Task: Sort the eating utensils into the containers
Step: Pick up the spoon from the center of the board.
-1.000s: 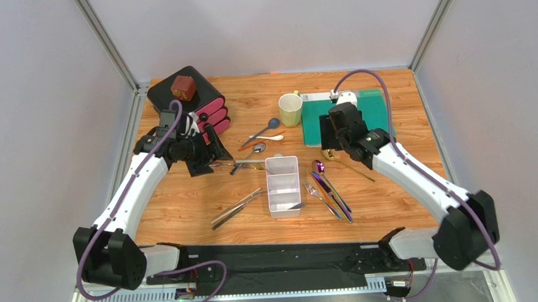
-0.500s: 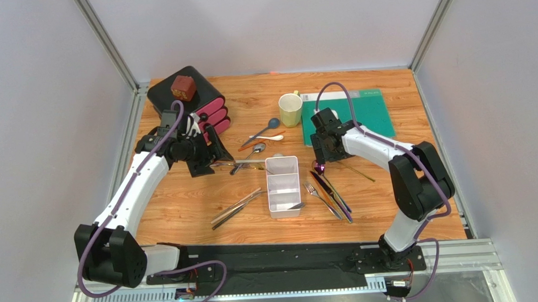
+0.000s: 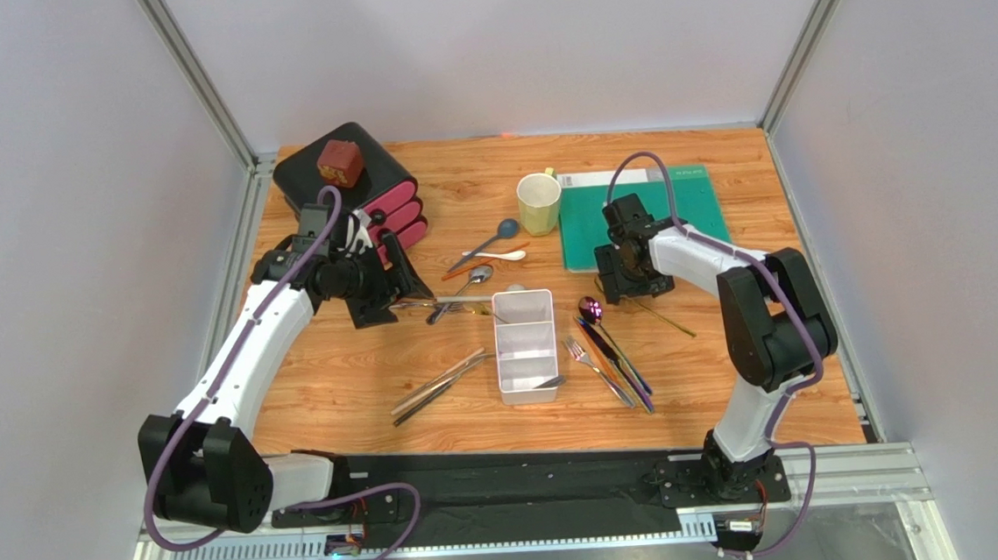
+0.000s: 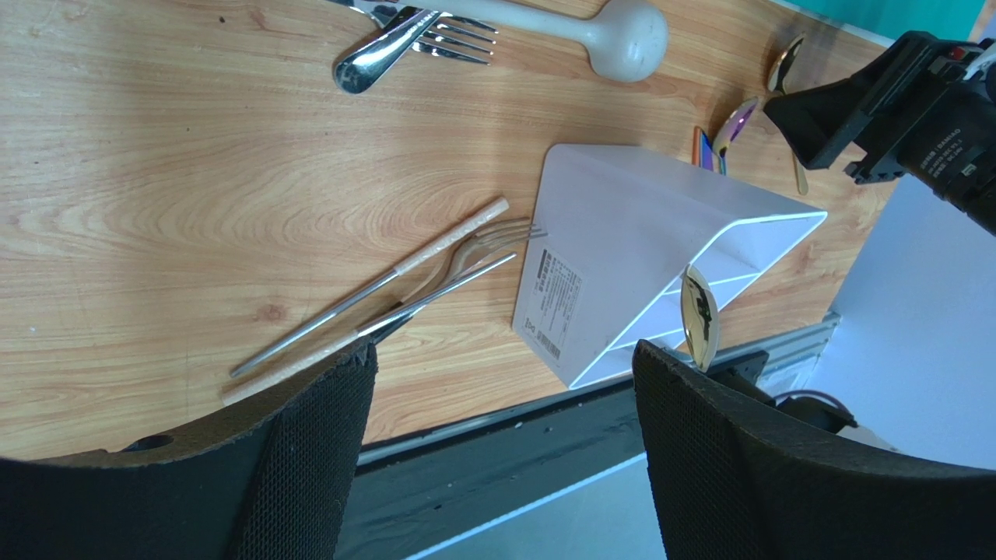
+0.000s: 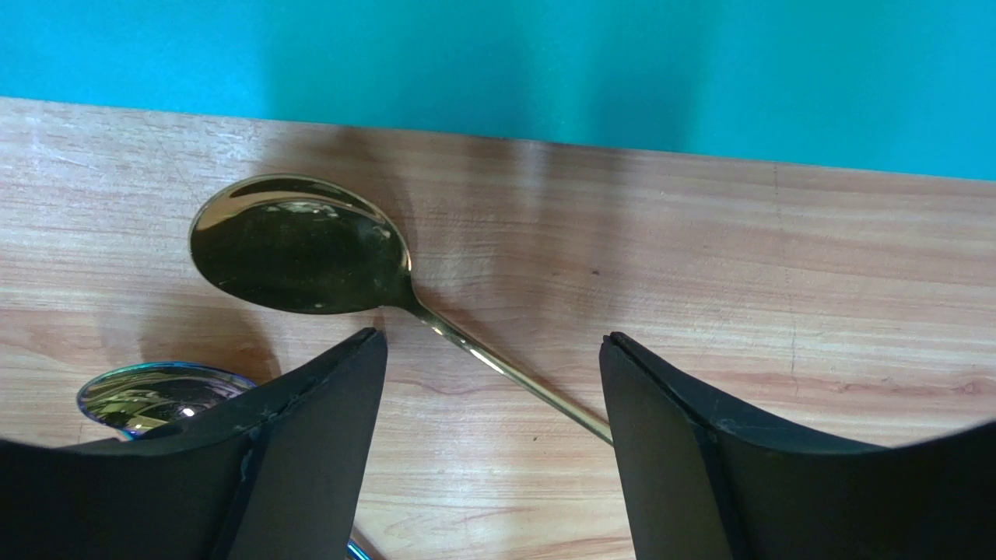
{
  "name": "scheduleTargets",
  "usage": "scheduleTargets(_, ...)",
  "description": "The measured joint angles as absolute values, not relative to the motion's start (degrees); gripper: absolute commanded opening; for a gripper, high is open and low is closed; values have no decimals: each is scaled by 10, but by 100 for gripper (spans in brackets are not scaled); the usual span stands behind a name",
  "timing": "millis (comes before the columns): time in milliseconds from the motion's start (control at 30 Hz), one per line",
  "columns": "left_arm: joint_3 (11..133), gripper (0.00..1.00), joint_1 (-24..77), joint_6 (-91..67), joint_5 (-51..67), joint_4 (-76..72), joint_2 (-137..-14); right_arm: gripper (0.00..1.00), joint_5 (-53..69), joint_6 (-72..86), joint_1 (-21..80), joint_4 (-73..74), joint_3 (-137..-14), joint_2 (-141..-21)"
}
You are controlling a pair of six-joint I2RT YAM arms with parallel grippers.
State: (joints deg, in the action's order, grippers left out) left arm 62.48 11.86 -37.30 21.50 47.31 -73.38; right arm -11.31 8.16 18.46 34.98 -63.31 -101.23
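My right gripper [image 5: 489, 350] stands open above the gold spoon [image 5: 302, 243]. The left gripper [image 4: 503, 362] is open too and holds nothing. The white tray [image 4: 608, 222] lies mid-table, its long axis running from far to near. A small gold bowl [image 4: 699, 321] shows at its near end, but I cannot tell in which compartment. The gold spoon lies diagonally beside the green mat [image 5: 585, 58], with its bowl toward the mat and its handle running toward the near right.
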Motion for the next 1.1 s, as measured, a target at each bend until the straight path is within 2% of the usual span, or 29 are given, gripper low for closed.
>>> scheduleTargets(300, 625, 86, 119, -371, 214, 473, -746, 40, -66, 65, 169, 340, -642, -1025)
scheduleTargets(333, 625, 86, 118, -371, 213, 473, -747, 31, -61, 64, 169, 338, -642, -1025)
scheduleTargets(400, 625, 86, 117, -371, 213, 473, -748, 22, -52, 63, 169, 336, -641, -1025)
scheduleTargets(433, 625, 86, 117, -371, 213, 473, -748, 12, -49, 62, 169, 336, -641, -1025)
scheduleTargets(467, 625, 86, 116, -371, 213, 473, -748, 6, -48, 61, 169, 336, -640, -1025)
scheduleTargets(533, 625, 86, 115, -371, 213, 473, -748, 0, -42, 62, 168, 338, -640, -1023)
scheduleTargets(833, 625, 86, 114, -371, 213, 473, -760, 0, -22, 88, 171, 388, -620, -997)
scheduleTargets(1100, 625, 86, 114, -370, 215, 473, -768, 0, -28, 90, 204, 452, -621, -908)
